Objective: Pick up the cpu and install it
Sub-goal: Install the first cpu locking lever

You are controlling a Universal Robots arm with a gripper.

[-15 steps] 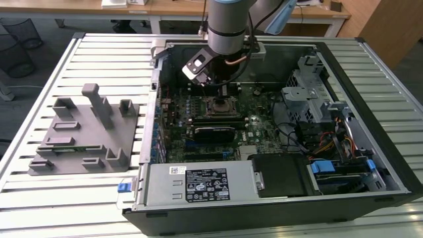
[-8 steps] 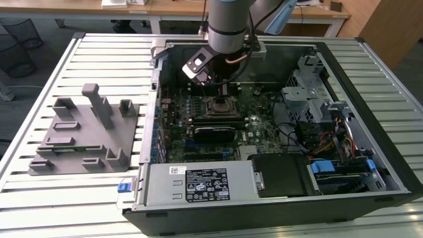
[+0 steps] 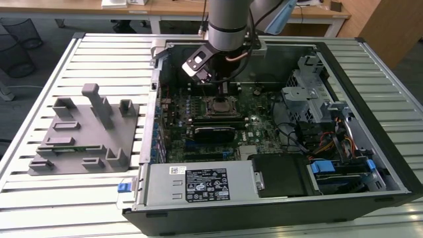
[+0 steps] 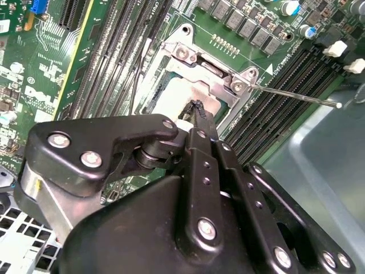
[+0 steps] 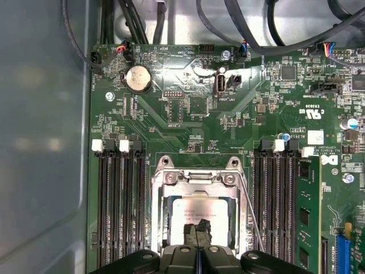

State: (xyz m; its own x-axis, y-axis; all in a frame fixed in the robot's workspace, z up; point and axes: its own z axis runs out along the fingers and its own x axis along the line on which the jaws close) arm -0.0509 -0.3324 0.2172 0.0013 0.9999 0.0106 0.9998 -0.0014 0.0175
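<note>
Tool is down inside the open case, and I read its two fingers as closed together with nothing clamped between them. Its tips hang right over the cpu, which lies flat in the socket with its pale metal top facing up at me. Whether the tips actually touch that top I cannot tell from either wrist view. Around the cpu, just beyond the tips, sits the metal frame with a screw at each far corner. A thin lever runs out from the frame to one side of the tool, angled away over the slots. Those dark slots flank the tool on both sides, set in the green board. Farther ahead of the tool on the board I see a round coin cell. In the exterior view, well away from the tool and outside the case, a grey fixture rests on the slatted tabletop
</note>
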